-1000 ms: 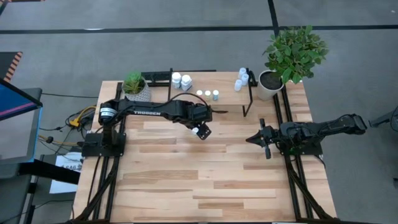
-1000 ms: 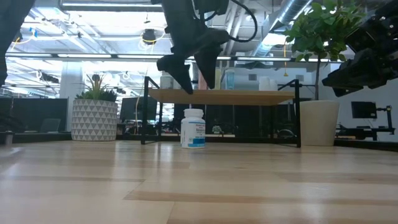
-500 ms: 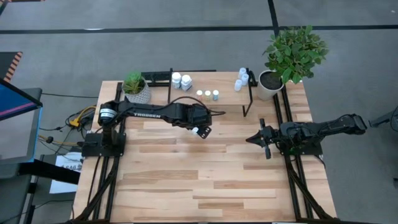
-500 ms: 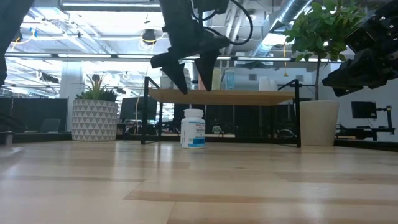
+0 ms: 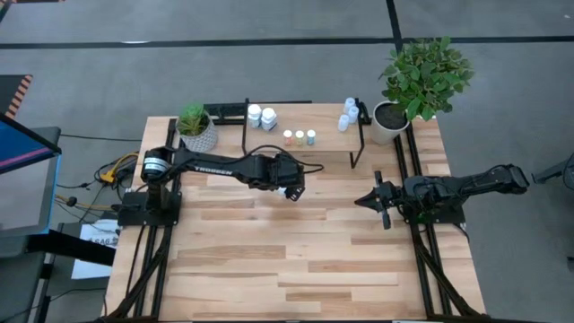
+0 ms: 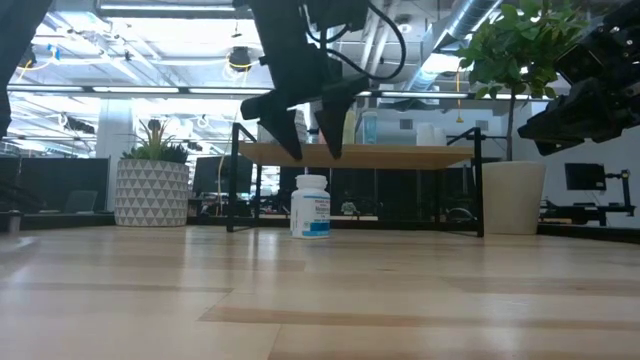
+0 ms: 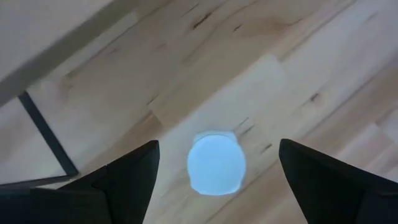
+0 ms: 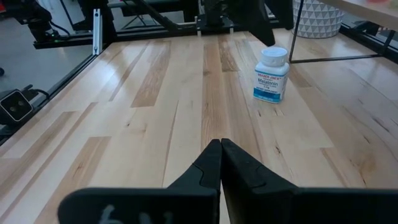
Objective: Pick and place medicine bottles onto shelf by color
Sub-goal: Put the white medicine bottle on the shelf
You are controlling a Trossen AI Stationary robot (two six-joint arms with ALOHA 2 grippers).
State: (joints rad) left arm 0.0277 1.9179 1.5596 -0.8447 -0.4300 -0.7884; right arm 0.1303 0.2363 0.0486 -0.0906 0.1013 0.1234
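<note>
Standing upright on the table [image 5: 269, 260], just in front of the shelf [image 5: 323, 144]: white medicine bottle [image 6: 311, 206] with white cap, white label with a blue band, reading "Melatonin" in the right wrist view [image 8: 272, 74]; brand line above it too small to read. Showing as a pale round cap from straight above in the left wrist view [image 7: 216, 163].

Hanging directly over that bottle: left gripper [image 6: 308, 148], jaws spread wide, one dark finger [image 7: 127, 174] to each side of the cap, not touching it, tips above the cap level in the low view. In the high view, sitting at mid-table, just near of the shelf's front edge [image 5: 289, 187]. "TROSSEN" lettering reading along the left arm [image 5: 215, 163].

Already lined up on the shelf: two larger white bottles [image 5: 261, 115] at far left, three small ones in a row, orange, yellow, blue, and a cluster of small pale bottles [image 5: 348, 113] at far right.

Waiting at the right table edge: right gripper [image 5: 378, 201], fingers [image 8: 205, 168] pressed together, holding nothing, well apart from the bottle.
</note>
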